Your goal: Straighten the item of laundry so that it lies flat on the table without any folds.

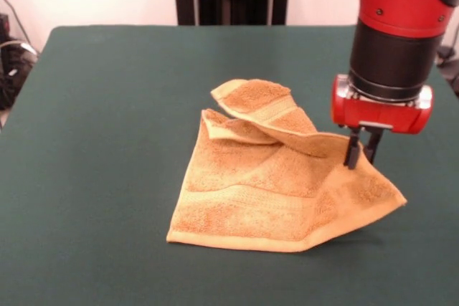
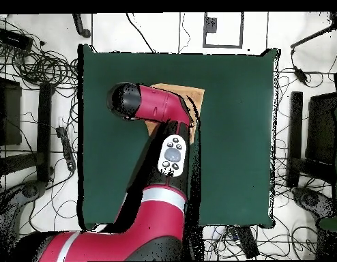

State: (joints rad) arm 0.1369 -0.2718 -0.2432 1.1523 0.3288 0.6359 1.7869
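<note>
The golden-orange towel, the item of laundry (image 1: 258, 191), lies crumpled near the middle of the dark green table (image 1: 107, 105). Its far part is folded over in a raised flap, and its right side is drawn up off the cloth. My gripper (image 1: 362, 152) hangs under the red wrist at the towel's right edge, shut on a folded ridge of it. In the overhead view only a strip of the towel (image 2: 179, 91) shows beside the arm, which hides the rest of it and the gripper on the table (image 2: 232, 136).
The red and black arm (image 2: 157, 109) reaches over the left half of the table in the overhead view. Cables and black stands (image 2: 35, 136) crowd the floor around the table's edges.
</note>
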